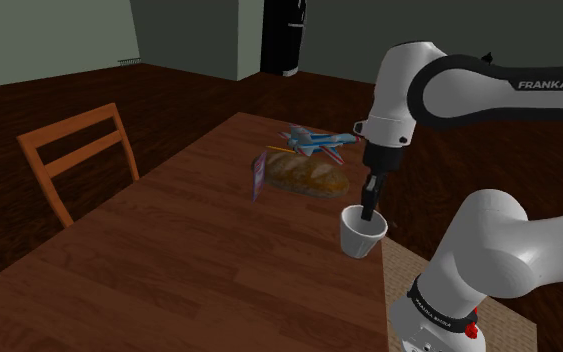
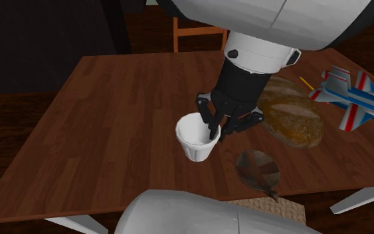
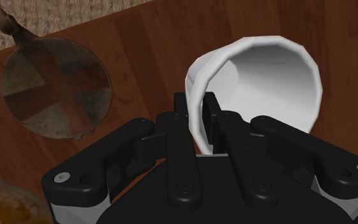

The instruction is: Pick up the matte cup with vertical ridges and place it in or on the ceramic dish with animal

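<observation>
The white matte cup with faceted vertical ridges (image 2: pixel 197 137) is pointing its open, empty mouth upward, its side wall being pinched at the rim by the black gripper (image 2: pixel 213 129). The shallow round brown-grey dish with a small pointed handle (image 2: pixel 257 169) is lying flat near it, at four o'clock in the second exterior view

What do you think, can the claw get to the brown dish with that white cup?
Probably yes. The claw grips the white cup by its wall, and the brown dish lies close beside it, nothing standing between them.
</observation>
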Controlling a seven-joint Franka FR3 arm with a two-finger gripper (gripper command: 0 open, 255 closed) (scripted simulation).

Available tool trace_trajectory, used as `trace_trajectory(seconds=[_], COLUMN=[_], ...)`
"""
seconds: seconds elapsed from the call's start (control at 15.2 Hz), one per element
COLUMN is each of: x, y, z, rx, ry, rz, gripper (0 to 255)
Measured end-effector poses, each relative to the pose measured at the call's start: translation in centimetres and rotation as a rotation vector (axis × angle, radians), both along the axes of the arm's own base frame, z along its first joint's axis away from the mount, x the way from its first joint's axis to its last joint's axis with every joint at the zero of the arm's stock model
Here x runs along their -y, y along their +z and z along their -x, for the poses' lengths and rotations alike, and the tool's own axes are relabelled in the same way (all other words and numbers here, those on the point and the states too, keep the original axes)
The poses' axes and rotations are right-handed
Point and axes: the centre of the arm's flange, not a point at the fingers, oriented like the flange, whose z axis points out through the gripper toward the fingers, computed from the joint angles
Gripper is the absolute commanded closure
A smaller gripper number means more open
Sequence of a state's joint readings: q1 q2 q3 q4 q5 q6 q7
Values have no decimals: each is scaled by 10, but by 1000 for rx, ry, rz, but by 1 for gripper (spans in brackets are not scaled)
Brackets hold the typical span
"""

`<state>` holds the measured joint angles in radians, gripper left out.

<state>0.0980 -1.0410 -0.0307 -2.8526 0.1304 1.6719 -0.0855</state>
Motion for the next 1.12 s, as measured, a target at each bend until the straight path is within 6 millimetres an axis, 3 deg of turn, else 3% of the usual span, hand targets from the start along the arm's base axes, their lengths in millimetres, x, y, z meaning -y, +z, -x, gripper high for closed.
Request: trace_trajectory(seconds=[0.59,0.79,1.12], x=[0,26,90], y=[46,53,72], z=[-1,-6,-15], rx=[0,0,0], ry=[0,0,-1], rz=[0,-1,-1], gripper=[255,255,255])
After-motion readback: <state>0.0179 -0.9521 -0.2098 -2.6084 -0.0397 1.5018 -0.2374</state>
